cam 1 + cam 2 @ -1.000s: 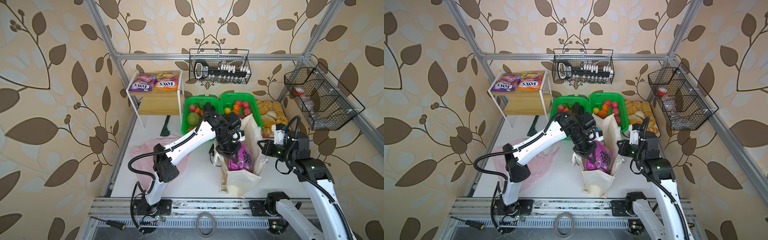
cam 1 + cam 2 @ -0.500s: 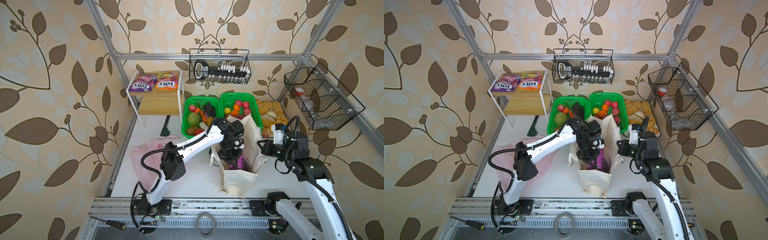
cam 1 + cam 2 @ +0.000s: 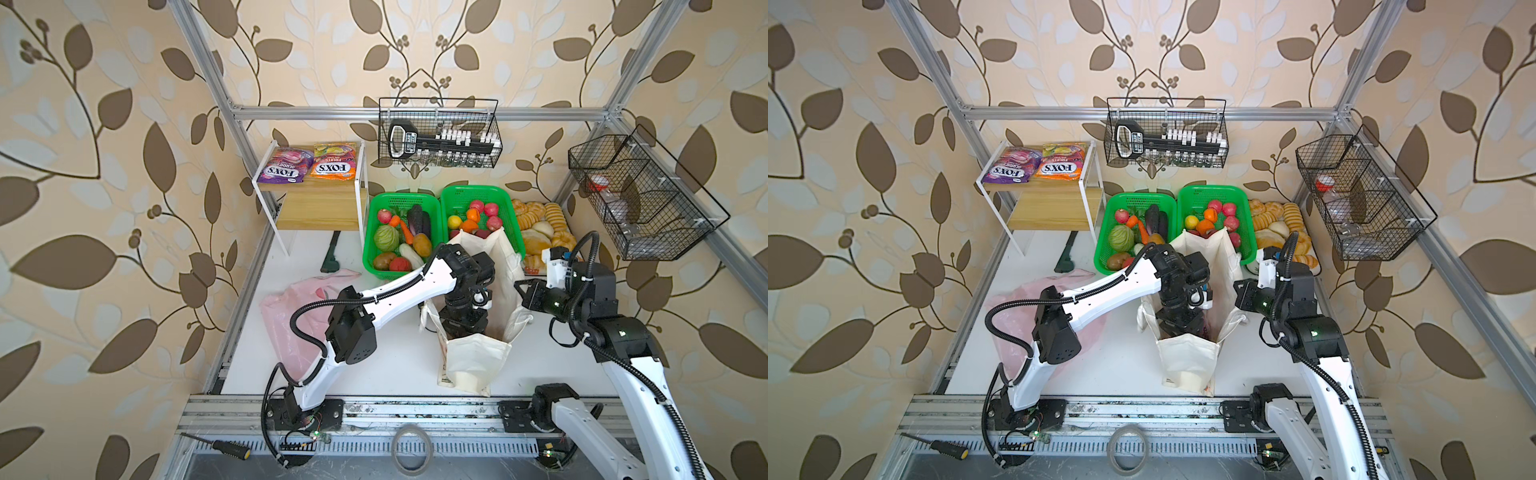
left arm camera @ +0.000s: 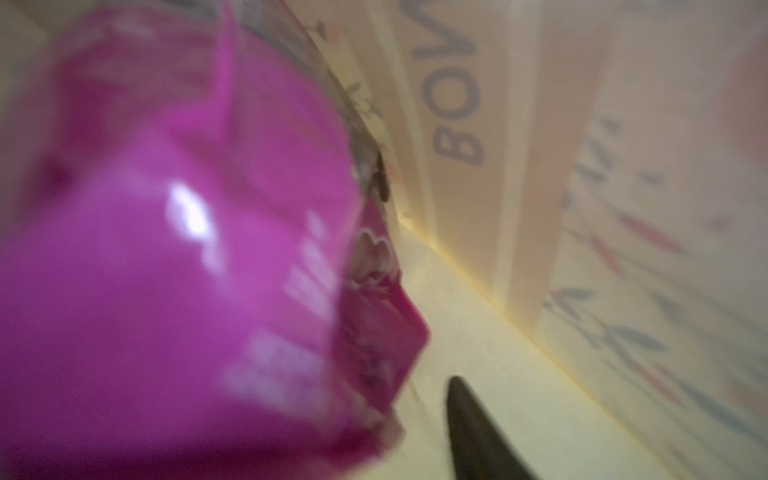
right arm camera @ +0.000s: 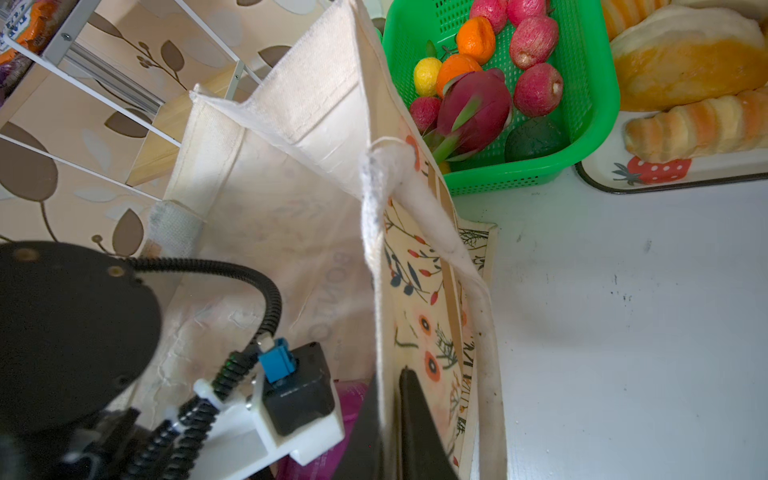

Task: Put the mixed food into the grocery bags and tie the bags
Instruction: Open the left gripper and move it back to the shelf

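Our left arm [image 3: 399, 291] reaches from its base across the middle, its forearm stretched out and its wrist bent down. Our left pincer [image 3: 462, 325] hangs inside the canvas tote [image 3: 476, 361]. Only one dark finger [image 4: 478, 432] shows in the wrist view, but the jaws are half open. Our right arm [image 3: 623, 345] stands up from its base with the elbow folded and the wrist slanting down. Our right pincer [image 5: 388, 390] is clamped on the tote's wall.

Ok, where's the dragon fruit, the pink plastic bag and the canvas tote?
dragon fruit [image 5: 478, 108]: right wrist view, middle of its red skin.
pink plastic bag [image 3: 276, 322]: a top view, bare flat part near its outer edge.
canvas tote [image 3: 473, 359]: a top view, its cream front wall.
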`<control>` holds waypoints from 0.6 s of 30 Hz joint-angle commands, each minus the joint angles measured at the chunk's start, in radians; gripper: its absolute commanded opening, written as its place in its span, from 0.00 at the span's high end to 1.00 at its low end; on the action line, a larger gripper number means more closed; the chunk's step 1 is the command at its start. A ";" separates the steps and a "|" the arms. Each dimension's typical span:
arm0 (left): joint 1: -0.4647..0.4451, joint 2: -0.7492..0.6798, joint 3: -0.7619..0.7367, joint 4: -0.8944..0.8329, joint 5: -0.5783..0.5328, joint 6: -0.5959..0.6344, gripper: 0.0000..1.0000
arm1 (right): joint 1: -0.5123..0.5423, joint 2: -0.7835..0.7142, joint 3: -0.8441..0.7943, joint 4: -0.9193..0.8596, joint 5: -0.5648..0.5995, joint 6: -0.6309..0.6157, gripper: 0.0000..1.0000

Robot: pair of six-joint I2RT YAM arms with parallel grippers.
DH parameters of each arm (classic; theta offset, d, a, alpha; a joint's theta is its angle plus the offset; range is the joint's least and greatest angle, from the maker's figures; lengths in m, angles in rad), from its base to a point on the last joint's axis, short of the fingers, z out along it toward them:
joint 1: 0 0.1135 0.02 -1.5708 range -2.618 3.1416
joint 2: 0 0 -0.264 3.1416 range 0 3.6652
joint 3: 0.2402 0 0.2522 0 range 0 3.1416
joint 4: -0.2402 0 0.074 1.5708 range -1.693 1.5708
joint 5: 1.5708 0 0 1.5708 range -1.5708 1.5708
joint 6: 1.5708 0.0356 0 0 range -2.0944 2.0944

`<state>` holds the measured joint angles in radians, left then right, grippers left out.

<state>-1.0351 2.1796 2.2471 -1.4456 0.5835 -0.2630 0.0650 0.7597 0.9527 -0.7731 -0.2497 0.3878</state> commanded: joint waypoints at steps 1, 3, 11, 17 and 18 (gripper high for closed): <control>-0.008 -0.093 0.123 -0.016 -0.053 0.028 0.26 | -0.002 0.003 -0.023 -0.005 0.029 -0.020 0.90; -0.007 -0.130 0.151 0.012 -0.133 0.031 0.11 | -0.002 0.002 -0.020 -0.005 0.034 -0.018 0.90; -0.006 -0.395 -0.015 0.286 -0.395 0.066 0.02 | -0.002 -0.004 -0.011 0.008 0.009 -0.014 0.78; 0.018 -0.650 -0.276 0.529 -0.684 0.124 0.01 | -0.002 -0.007 0.022 0.011 -0.016 -0.009 0.66; 0.048 -0.686 -0.300 0.556 -0.684 0.124 0.01 | -0.001 -0.008 0.031 0.008 -0.019 -0.009 0.61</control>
<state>-1.0214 1.5681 2.0060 -1.0435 0.0658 -0.1822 0.0650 0.7586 0.9539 -0.7658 -0.2481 0.3893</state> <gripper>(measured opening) 0.987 0.363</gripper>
